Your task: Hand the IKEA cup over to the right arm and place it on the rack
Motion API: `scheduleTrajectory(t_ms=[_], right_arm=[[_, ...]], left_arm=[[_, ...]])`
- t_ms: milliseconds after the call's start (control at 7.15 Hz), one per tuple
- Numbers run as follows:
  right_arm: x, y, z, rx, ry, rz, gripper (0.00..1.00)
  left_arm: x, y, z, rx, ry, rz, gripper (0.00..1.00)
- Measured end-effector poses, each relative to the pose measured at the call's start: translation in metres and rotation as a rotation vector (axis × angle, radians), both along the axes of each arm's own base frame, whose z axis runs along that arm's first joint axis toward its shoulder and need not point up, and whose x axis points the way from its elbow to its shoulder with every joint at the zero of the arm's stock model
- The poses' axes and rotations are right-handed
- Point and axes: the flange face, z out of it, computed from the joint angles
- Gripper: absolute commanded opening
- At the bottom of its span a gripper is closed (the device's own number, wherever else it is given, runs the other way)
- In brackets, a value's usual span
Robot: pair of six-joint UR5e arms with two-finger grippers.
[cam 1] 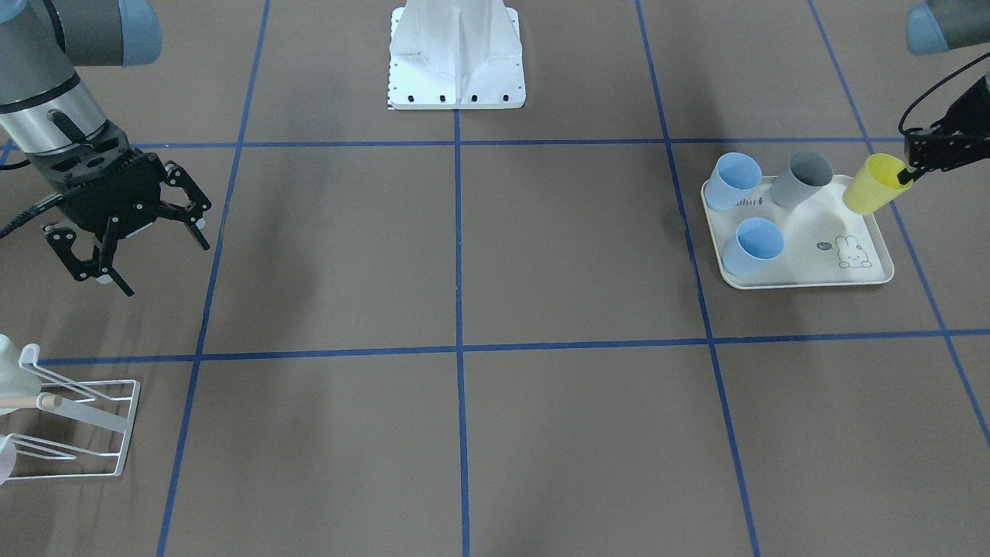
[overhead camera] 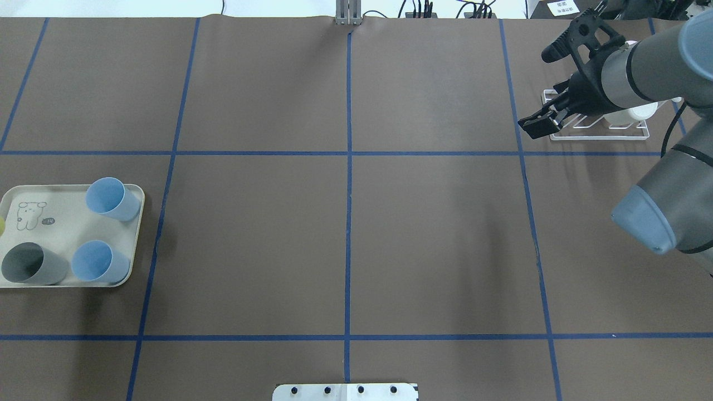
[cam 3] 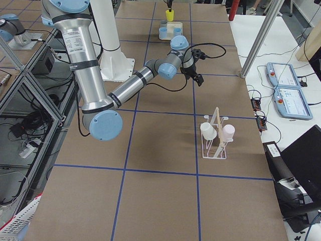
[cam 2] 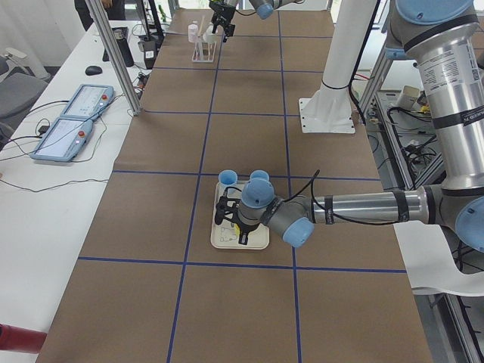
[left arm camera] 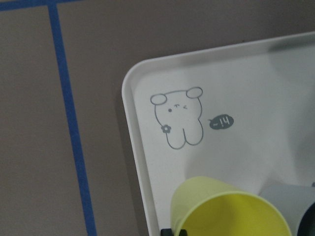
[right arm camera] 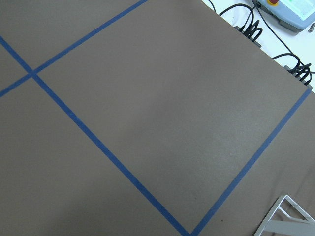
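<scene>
Yellow cup [left arm camera: 231, 211] clamped in left pincer [cam 1: 903, 176] at tray [cam 1: 804, 280] — overhead view nearly crops it; right pincer [cam 1: 165, 268] spread

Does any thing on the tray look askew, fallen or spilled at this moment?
Only the yellow cup is askew: it leans over the tray edge because the left gripper pinches its rim. The grey cup and the blue cups stand upright on the tray. Nothing looks spilled or damaged.

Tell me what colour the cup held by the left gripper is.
Yellow; the cup shows best in the exterior front-facing view.
</scene>
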Motion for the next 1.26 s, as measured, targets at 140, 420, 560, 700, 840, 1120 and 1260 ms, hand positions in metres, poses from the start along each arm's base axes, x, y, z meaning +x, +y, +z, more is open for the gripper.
scheduleTrajectory(t_ms=[140, 420, 560, 700, 840, 1120, 1260], right_arm=[[-0.002, 0.0, -0.004, 0.006, -0.004, -0.002, 1.0], [-0.019, 0.001, -0.027, 0.04, -0.027, -0.028, 1.0], [-0.034, 0.004, -0.046, 0.066, -0.048, -0.051, 1.0], [-0.049, 0.007, -0.065, 0.093, -0.069, -0.074, 1.0], [-0.062, 0.011, -0.088, 0.125, -0.094, -0.098, 1.0], [-0.097, 0.021, -0.144, 0.185, -0.155, -0.15, 0.92], [-0.111, 0.025, -0.16, 0.206, -0.17, -0.17, 0.91]], left_arm=[[-0.005, -0.025, -0.031, -0.002, 0.005, -0.033, 0.0], [0.001, -0.074, -0.119, -0.086, 0.064, -0.127, 0.0], [0.009, -0.093, -0.165, -0.161, 0.149, -0.177, 0.0], [0.017, -0.107, -0.207, -0.238, 0.244, -0.2, 0.0], [0.024, -0.116, -0.247, -0.31, 0.331, -0.206, 0.0], [0.033, -0.125, -0.316, -0.422, 0.456, -0.194, 0.0], [0.038, -0.126, -0.343, -0.461, 0.497, -0.188, 0.0]])
